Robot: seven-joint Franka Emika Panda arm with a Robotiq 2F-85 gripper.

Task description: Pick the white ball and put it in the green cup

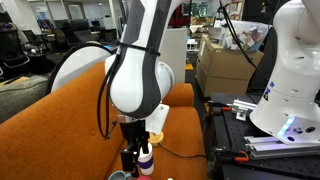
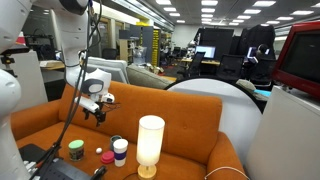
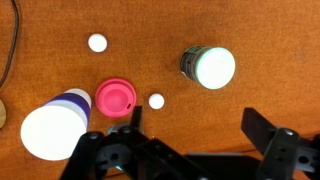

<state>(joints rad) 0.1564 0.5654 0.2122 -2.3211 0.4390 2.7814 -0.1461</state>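
In the wrist view, a white ball [image 3: 97, 42] lies on the orange seat at the upper left. A smaller white ball [image 3: 156, 100] lies beside a pink round lid-like object [image 3: 116, 98]. The dark teal-green cup [image 3: 208, 66] stands upright at the upper right, its closed lid looking pale. My gripper [image 3: 198, 125] is open and empty above the seat, between the cup and the small ball. In an exterior view the gripper [image 2: 97, 112] hangs above the cup [image 2: 76, 150] and a white ball [image 2: 98, 151]. The gripper also shows in an exterior view [image 1: 133, 152].
A white-and-purple banded cylinder [image 3: 55, 128] stands by the pink object, also in the exterior views [image 2: 120, 150] [image 1: 146, 160]. A tall white lamp [image 2: 150, 145] stands on the orange sofa [image 2: 190, 120]. A black cable [image 3: 10, 45] runs at the left.
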